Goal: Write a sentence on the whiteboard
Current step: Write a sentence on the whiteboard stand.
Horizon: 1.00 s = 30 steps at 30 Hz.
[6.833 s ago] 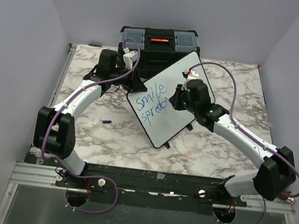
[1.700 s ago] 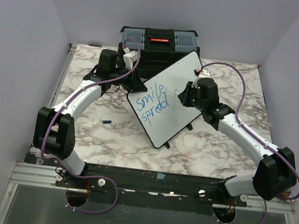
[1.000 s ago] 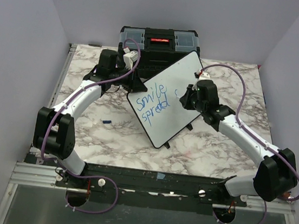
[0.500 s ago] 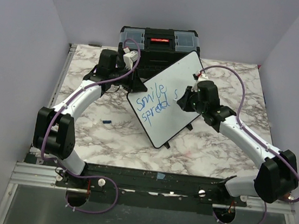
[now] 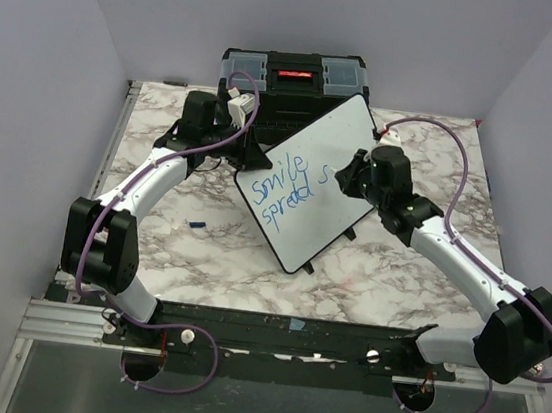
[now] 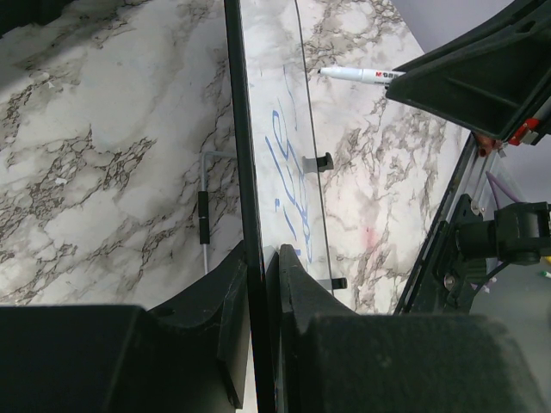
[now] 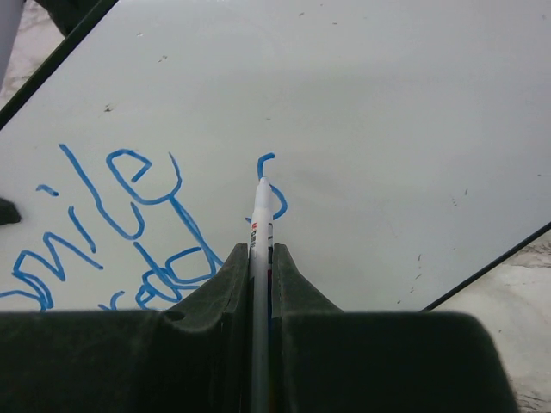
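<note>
Edgewise, whiteboard (image 5: 340,134) in left claw (image 6: 261,267), right claw (image 7: 261,258) holding marker (image 7: 261,206) at sentence (image 5: 281,179)

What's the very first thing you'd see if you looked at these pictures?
The whiteboard, turned at an angle in the middle of the marble table, with blue writing reading roughly "Smile spread". The right gripper pinches a white marker whose tip sits at a small blue curl beside those words, while the left gripper clamps the board's edge. A black toolbox stands behind.
</note>
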### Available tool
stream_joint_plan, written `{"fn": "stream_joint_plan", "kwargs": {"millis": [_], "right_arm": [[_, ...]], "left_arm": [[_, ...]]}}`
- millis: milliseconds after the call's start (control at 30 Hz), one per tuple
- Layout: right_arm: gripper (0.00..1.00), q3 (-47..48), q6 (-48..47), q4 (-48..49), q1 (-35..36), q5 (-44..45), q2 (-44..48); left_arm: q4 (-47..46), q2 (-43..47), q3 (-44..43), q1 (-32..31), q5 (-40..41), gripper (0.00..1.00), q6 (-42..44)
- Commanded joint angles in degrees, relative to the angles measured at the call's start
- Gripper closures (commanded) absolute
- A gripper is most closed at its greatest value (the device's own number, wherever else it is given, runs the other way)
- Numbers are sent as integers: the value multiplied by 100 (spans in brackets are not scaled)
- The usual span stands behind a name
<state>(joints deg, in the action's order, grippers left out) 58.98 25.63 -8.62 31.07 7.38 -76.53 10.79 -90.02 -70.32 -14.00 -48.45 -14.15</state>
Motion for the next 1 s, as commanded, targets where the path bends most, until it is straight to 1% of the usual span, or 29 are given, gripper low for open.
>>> {"fn": "stream_joint_plan", "kwargs": {"millis": [0, 567, 967], "right_arm": [[99, 25, 69, 124, 19, 588, 2], [99, 158, 178, 339, 13, 327, -503], [99, -223, 232, 255, 10, 44, -303]], "left_arm": [[-551, 205, -23, -41, 55, 100, 492], [-551, 217, -21, -41, 57, 100, 490], [-543, 224, -25, -41, 66, 100, 497]]}}
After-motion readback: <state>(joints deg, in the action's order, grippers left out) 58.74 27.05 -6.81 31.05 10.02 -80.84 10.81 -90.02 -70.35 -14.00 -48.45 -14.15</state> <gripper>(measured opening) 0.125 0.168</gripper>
